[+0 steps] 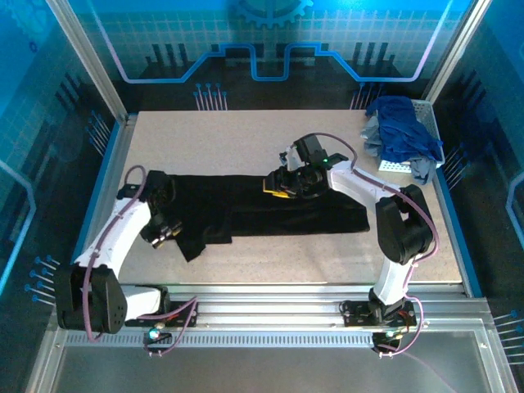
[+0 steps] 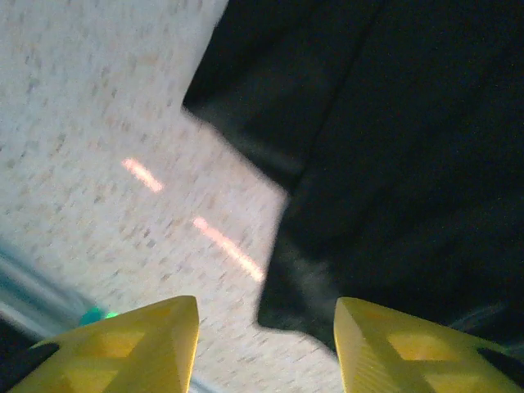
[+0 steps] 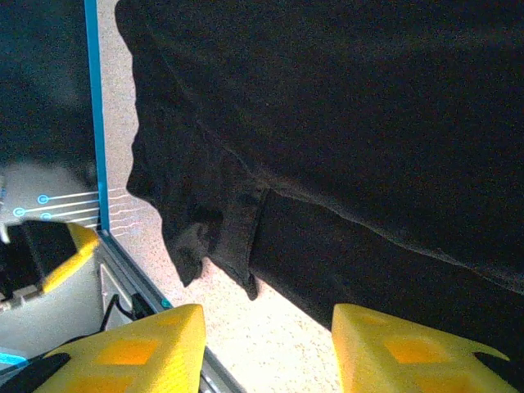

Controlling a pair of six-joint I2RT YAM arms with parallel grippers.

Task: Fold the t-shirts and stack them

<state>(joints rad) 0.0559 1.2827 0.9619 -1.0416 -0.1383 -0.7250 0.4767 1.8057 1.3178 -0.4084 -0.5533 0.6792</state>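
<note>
At the left of the table (image 1: 246, 139), the left gripper (image 1: 164, 233) moves raised above the left end of the black t-shirt (image 1: 246, 209), just beside the flap of cloth that hangs toward the near edge. In the left wrist view its yellow fingers (image 2: 139, 344) stand apart with nothing clamped between them. Bare tabletop (image 2: 98, 164) shows in the gap, and a dark corner of the black t-shirt (image 2: 409, 164) comes down close to the right-hand finger. The rest of the cloth spreads ahead and to the right.

The black t-shirt lies flat in a long band across the middle of the table, running from the left arm to the right arm.

The right gripper (image 1: 282, 185) hangs over the far edge of that band, about midway along it. Whether it touches the cloth cannot be told from above. In the right wrist view its fingers (image 3: 409, 344) are also spread, gripping nothing. Pale table shows between them, and the black t-shirt (image 3: 368, 123) with its rumpled hem lies just ahead of the tips.

At the far right corner stands the white basket (image 1: 431, 123), with the royal blue t-shirt (image 1: 405, 127) heaped in it and the grey-blue t-shirt (image 1: 422, 170) spilling over its side.
</note>
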